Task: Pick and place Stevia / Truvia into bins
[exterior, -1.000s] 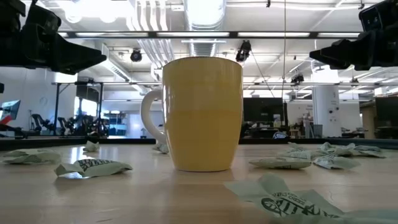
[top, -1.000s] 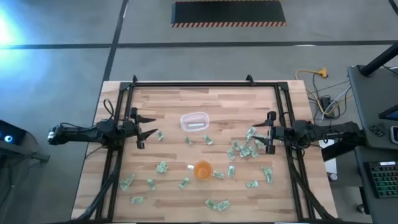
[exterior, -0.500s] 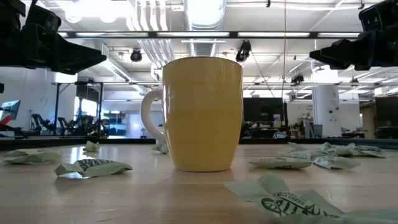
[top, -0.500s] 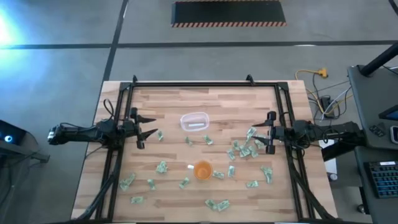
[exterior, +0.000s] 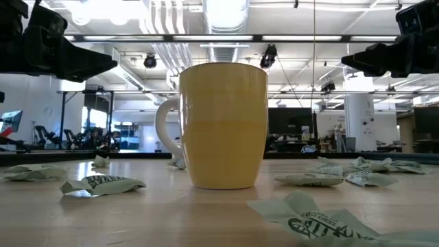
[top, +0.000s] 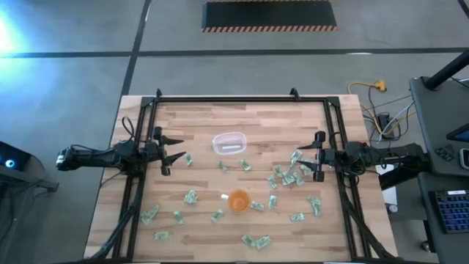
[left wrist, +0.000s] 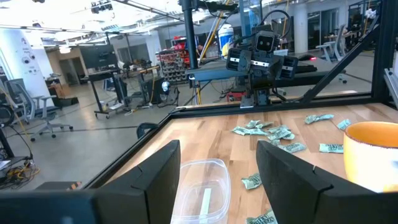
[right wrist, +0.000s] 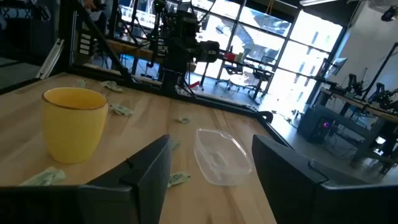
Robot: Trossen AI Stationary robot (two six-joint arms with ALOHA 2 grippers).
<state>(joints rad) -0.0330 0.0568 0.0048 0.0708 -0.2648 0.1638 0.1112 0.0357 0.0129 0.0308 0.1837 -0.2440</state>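
So, sachets: we see the Stevia / Truvia sachets (top: 295, 174) lying loose across the wooden table (top: 198, 117); the thickest cluster is toward the right edge, just beside the right gripper, and others are scattered along the near edge and toward the near left corner.
Sachets up close: in the low view we see crumpled green-and-white packets (exterior: 101, 184) flat on the wood on both sides of the cup.
Tub: we find the clear tub (top: 229, 143) near the middle of the table, a little toward the far edge; one pale strip lies inside it, and we cannot tell what it is.
Cup: the orange cup (top: 239, 199) stands upright between the tub and the near edge, apart from the tub, with sachets close by.
White handle: a small white handle sticks out from the cup.
Left gripper: we see the left gripper (top: 174, 151) at the left edge, above the table, fingers about half open with nothing between them, pointing toward the tub.
Right gripper: the right gripper (top: 303, 158) sits at the right edge, likewise about half open and empty, over the sachet cluster.
Frame: a black metal frame (top: 234, 99) runs around the table edges.
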